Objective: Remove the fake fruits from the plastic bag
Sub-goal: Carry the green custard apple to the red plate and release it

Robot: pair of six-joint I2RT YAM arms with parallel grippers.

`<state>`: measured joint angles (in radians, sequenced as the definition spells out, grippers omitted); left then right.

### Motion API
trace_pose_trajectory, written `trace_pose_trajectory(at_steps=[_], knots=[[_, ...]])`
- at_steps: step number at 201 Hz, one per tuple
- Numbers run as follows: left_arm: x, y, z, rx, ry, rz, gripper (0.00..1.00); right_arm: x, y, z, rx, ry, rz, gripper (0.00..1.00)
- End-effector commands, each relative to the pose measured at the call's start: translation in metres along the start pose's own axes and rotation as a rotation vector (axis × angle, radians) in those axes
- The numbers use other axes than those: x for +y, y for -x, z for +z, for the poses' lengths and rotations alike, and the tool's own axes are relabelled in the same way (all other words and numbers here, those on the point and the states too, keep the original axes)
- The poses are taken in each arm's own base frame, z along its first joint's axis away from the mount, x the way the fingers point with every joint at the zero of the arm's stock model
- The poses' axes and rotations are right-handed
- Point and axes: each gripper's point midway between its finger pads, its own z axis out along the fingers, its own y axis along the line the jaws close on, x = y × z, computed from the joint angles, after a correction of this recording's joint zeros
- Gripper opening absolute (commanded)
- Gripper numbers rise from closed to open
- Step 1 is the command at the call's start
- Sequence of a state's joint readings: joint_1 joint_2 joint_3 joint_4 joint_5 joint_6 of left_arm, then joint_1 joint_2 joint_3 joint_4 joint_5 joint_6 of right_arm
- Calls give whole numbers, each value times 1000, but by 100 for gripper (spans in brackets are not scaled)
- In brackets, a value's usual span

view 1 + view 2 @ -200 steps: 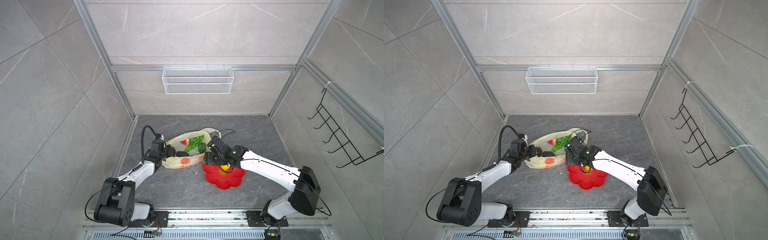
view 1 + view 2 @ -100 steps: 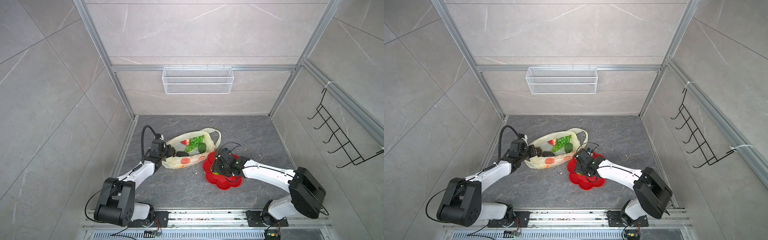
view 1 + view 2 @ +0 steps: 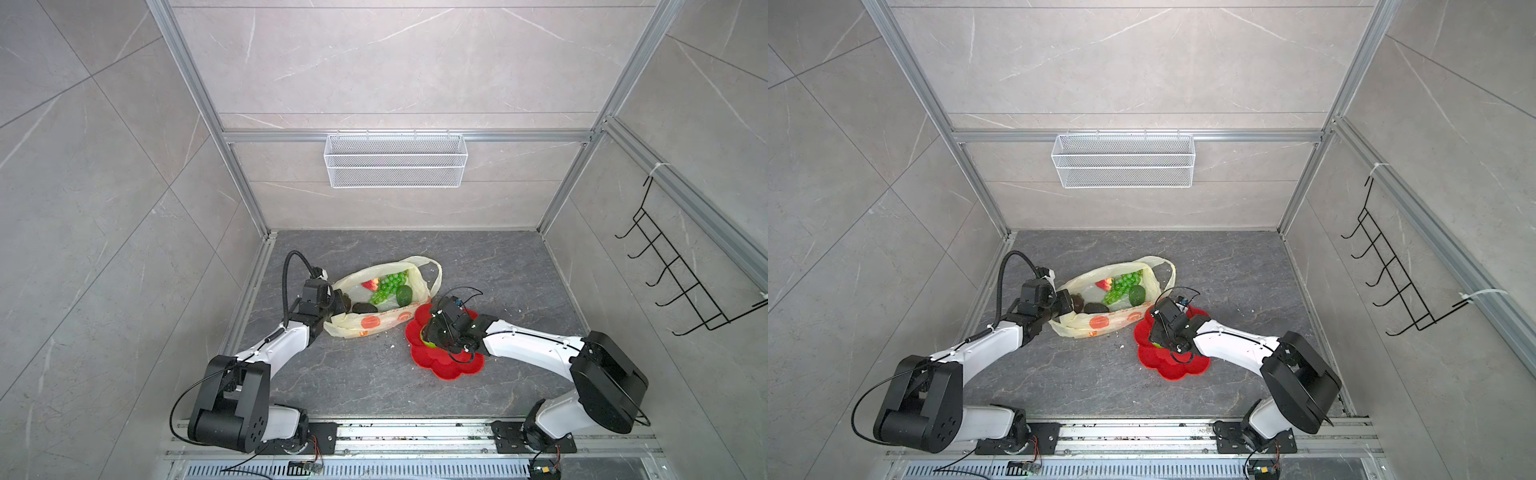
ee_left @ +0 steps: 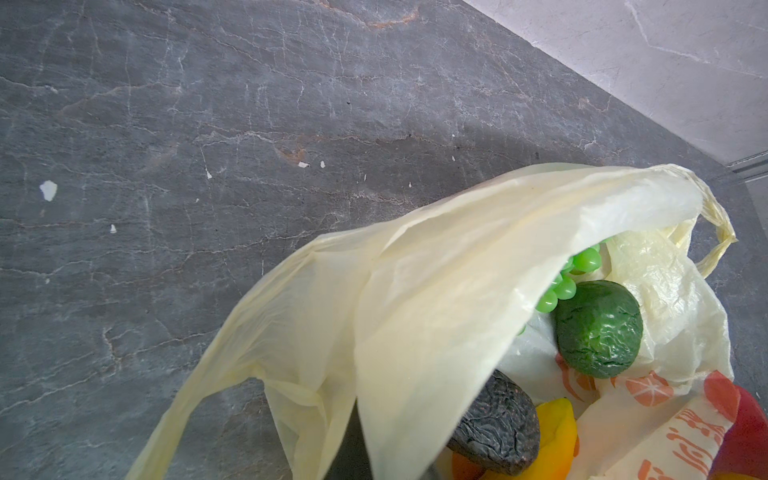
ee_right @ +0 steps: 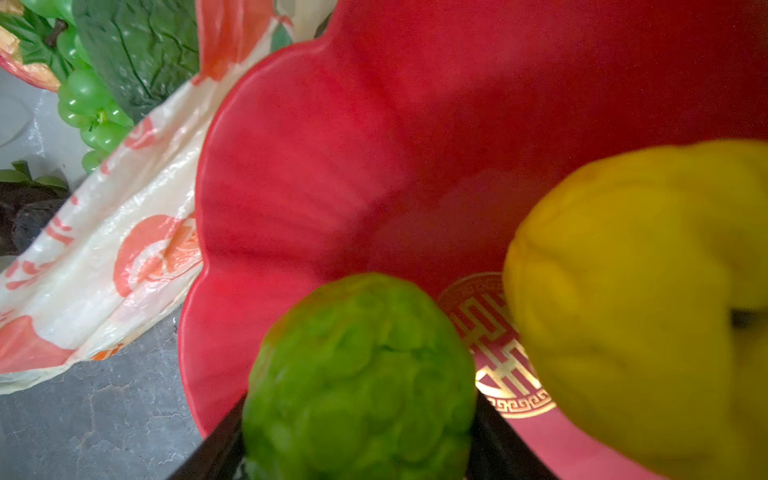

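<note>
Right pincer (image 3: 430, 332) pinching a bumpy lime-green fruit (image 5: 361, 374), with black fingers (image 5: 212, 457) on either side of it. Knobbly, glossy, roughly egg-shaped; which way its long axis lies, cannot tell. Low over a red plate (image 3: 453, 368), smooth and flower-shaped, with scalloped lobes and a gold emblem (image 5: 498, 357) at the middle. Resting on the plate or just above it: cannot tell.

Just beside the held fruit, on the plate: a yellow lemon (image 5: 644, 311), dimpled and blurred. Just past the fingertips, touching the plate's rim: the plastic bag (image 3: 374, 322), thin, crinkled, pale cream with orange prints. Long axis running from this pincer across to the left pincer (image 3: 338, 301), mouth facing up, one loop handle (image 3: 434, 270) flat on the grey stone floor (image 3: 498, 270) at the nearer end.

Left pincer pressed together on the bag's rim. Inside, nearest it: a round dark-brown fruit, then a dark wrinkled avocado (image 3: 364, 308) lying lengthwise along the bag. Further off: a green avocado (image 3: 403, 296), a bunch of green grapes (image 3: 386, 286) and a red and pale-yellow fruit.

One second ago, right pincer higher, over the plate's rim by the bag's end; now down over the plate. Left pincer unmoved.
</note>
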<state>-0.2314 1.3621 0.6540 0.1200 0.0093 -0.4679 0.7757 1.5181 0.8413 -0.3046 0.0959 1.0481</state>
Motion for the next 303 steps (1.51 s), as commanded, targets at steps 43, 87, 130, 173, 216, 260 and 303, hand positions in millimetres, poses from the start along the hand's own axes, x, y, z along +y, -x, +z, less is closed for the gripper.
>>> trace_pose_trajectory(at_steps=[43,87,130,173,216,260,303], knots=[[-7,10,-2,-33,-21,28,2,-3,13,10,-31,-49,27,67],[-9,9,-2,-30,-27,27,2,-2,14,17,-36,-54,27,68],[-9,10,-2,-31,-29,27,2,-2,19,20,-50,-69,57,71],[-9,10,-1,-30,-28,24,2,-4,21,14,-61,-77,50,76],[-9,9,-1,-29,-28,26,2,-5,19,11,-57,-72,45,79],[-9,8,0,-25,-28,25,2,-7,17,6,-58,-75,45,82],[-9,9,0,-28,-30,26,2,-8,17,-1,-62,-73,48,85]])
